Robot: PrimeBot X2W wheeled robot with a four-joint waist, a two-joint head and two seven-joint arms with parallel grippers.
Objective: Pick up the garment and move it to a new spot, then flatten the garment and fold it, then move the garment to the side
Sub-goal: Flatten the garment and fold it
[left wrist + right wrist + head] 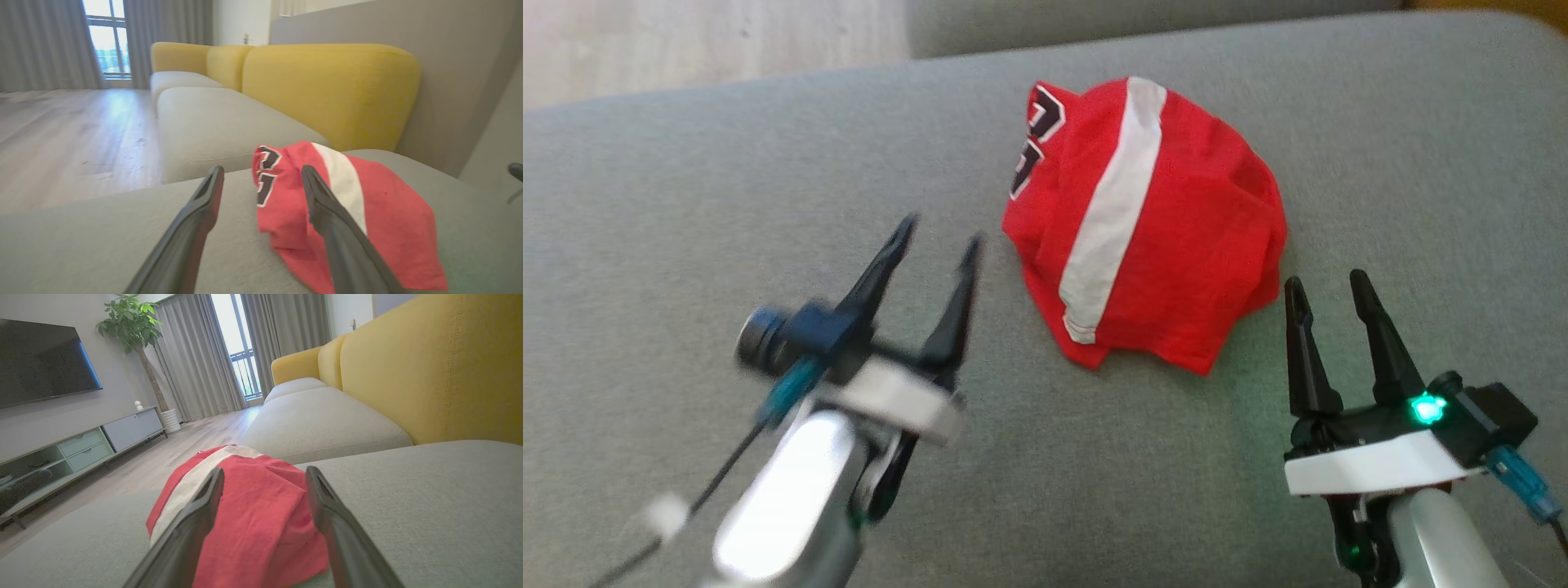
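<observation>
Garment (1152,220) between left gripper (943,229), right gripper (1325,278)

Head cam looks steeply down on the grey seat cushion (686,204) from close above. Both wrist cams sit low and skim along it toward the yellow backrest (327,90) and window (108,41). All three share the red garment (1176,245), close up.

Garment (1201,245) is seen in red, crossed by one white stripe (1115,212), numerals (1044,122) printed black with white edging; seat cushion (686,204) is rendered grey, backrest (327,90) yellow, floor (61,130) pale wood-grain
</observation>
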